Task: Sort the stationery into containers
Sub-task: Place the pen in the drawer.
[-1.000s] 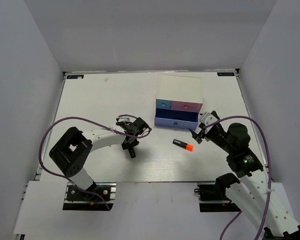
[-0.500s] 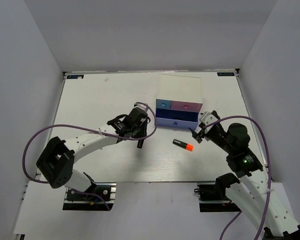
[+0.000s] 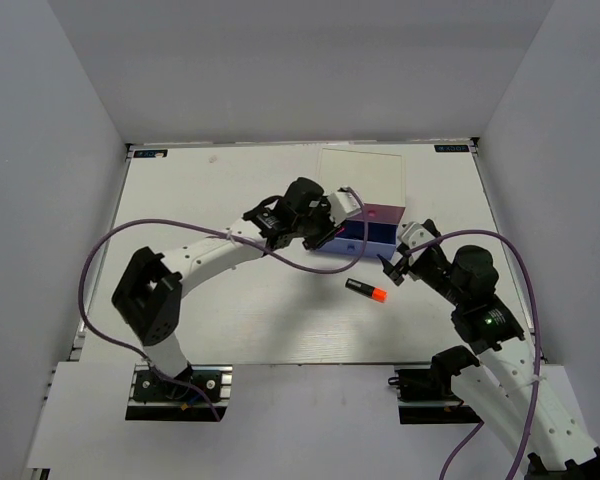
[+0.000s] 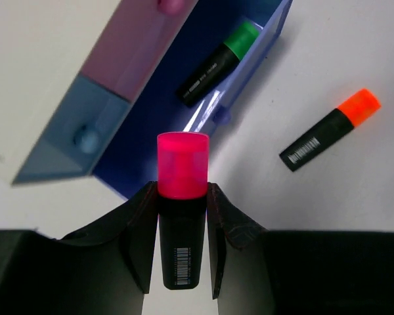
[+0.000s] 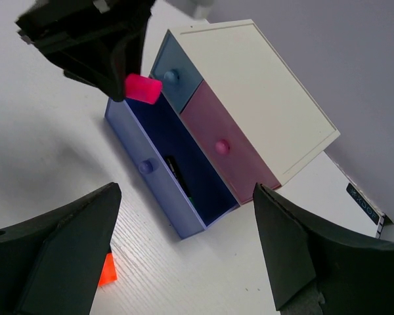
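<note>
Although several things carry print, little of it can be read. The pink marker point(image 4: 182, 216) has a white barcode label point(image 4: 182, 268) low on its black body, its digits too small to make out. The orange marker point(image 4: 328, 128) and the green marker point(image 4: 217, 62) each bear white lettering along the barrel, also illegible. A dark sticker point(image 5: 362, 207) with pale letters sits on the table point(image 3: 210, 200) at its far right corner, and a second one point(image 3: 150, 153) at the far left corner; neither can be read.

The left gripper point(image 3: 330, 215) is clenched on the pink marker, cap pointing away from the wrist. It holds the marker above the left end of the lavender drawer point(image 5: 184, 216), which stands pulled out of the white organiser point(image 3: 360, 175). Whether the cap touches anything cannot be told. Behind the open drawer, the blue drawer point(image 4: 85, 131) and the pink drawer point(image 4: 141, 46) are closed, each with a round knob. The green marker lies slantwise inside the lavender drawer.

The orange marker lies on the table in front of the drawer, apart from it. The right gripper point(image 3: 395, 262) hangs just beside that marker with its jaws spread wide and nothing between them.

From above, the left arm and its purple cable point(image 3: 320, 262) cover the blue drawer and part of the open one.
</note>
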`<state>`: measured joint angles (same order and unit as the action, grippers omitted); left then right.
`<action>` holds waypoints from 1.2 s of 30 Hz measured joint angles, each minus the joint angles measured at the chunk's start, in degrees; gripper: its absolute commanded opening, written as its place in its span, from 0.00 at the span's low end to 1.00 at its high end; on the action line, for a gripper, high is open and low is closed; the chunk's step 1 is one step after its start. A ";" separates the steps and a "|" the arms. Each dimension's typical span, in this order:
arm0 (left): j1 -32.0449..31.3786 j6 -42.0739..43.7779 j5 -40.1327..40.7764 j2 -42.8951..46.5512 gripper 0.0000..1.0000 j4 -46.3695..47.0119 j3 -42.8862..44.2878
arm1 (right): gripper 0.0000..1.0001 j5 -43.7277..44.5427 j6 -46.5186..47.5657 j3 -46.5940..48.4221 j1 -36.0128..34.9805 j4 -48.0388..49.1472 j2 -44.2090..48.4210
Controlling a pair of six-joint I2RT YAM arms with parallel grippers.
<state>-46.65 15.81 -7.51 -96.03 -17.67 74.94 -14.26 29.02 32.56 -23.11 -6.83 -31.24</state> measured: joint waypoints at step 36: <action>-1.97 20.41 1.05 -16.02 0.64 21.20 3.13 | 0.87 1.84 0.04 -1.27 -0.04 1.03 0.31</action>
<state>-48.62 36.23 -6.46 -112.05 3.53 78.06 -12.43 29.06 31.29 -23.16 -5.80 -30.94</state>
